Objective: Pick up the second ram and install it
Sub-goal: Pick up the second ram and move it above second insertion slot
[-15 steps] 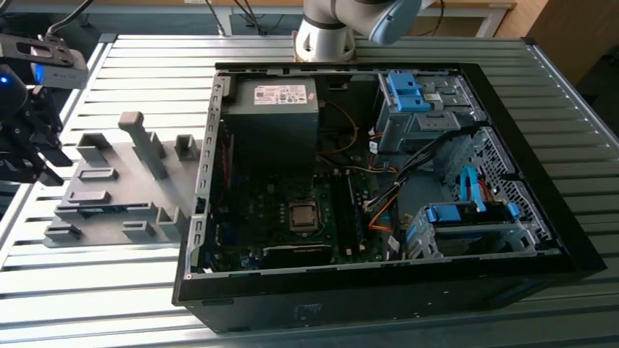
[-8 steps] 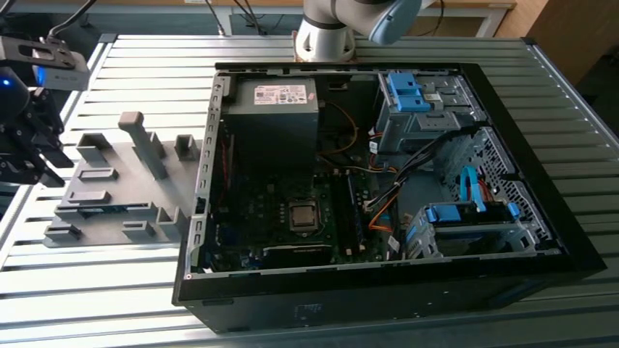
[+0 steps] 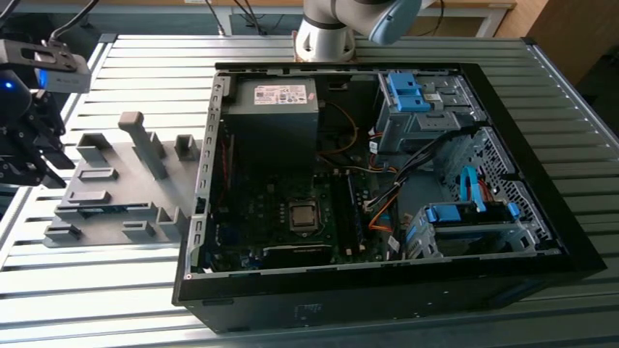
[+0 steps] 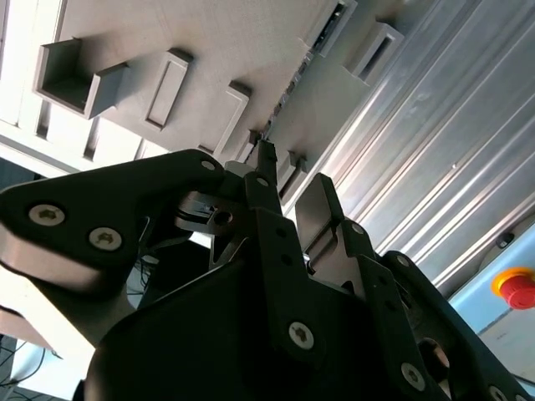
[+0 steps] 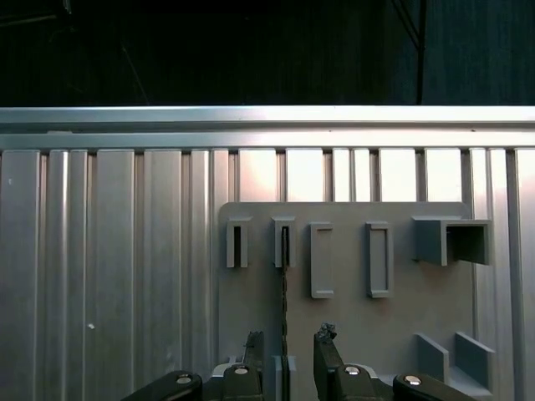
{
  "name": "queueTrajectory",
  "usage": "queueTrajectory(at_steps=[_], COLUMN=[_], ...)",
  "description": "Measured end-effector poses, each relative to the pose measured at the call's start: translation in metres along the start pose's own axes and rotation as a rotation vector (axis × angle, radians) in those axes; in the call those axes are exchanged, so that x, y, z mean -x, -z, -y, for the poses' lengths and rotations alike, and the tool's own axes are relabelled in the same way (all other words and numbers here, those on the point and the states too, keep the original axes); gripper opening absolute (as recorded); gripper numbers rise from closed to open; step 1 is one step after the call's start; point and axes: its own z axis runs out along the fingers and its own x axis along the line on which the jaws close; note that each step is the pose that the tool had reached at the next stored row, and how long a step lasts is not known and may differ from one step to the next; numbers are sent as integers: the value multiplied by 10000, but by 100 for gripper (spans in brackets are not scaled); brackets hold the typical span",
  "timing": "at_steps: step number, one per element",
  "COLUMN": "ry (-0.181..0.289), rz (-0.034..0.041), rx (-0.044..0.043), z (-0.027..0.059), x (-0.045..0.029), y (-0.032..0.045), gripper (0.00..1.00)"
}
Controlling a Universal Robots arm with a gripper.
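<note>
The second ram stands on edge in a slot of the grey holder plate, seen as a thin dark strip. The same ram runs along the plate in the second wrist view. My gripper hangs well above it, open, one finger on each side of the strip with a small gap to each. In the second wrist view the gripper points at the ram's near end. The exterior view has the gripper at the far left, over the plate's left edge.
The open computer case lies on the ribbed metal table, to the exterior view's right of the holder plate, with its motherboard exposed. Grey upright blocks rise from the plate. A red button sits beyond the table edge.
</note>
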Motion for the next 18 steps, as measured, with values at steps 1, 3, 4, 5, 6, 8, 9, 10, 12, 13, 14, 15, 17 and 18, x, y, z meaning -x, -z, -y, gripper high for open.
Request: queueTrajectory(at_steps=[1, 3, 4, 5, 6, 8, 9, 10, 12, 13, 14, 15, 17, 18], ry=[0, 0, 0, 0, 0, 0, 0, 0, 0, 0, 0, 0, 0, 0], rz=[0, 0, 0, -1, 0, 0, -1, -1, 1, 1, 0, -1, -1, 0], rx=[0, 0, -1, 0, 0, 0, 1, 0, -1, -2, -1, 1, 0, 0], z=[0, 0, 0, 0, 0, 0, 0, 0, 0, 0, 0, 0, 0, 0], x=[0, 0, 0, 0, 0, 0, 0, 0, 0, 0, 0, 0, 0, 0], y=[-4, -12, -17, -20, -25, -31, -30, -28, -25, -25, -23, -25, -28, -31], gripper=[37, 37, 37, 37, 37, 37, 37, 37, 37, 37, 37, 37, 37, 37])
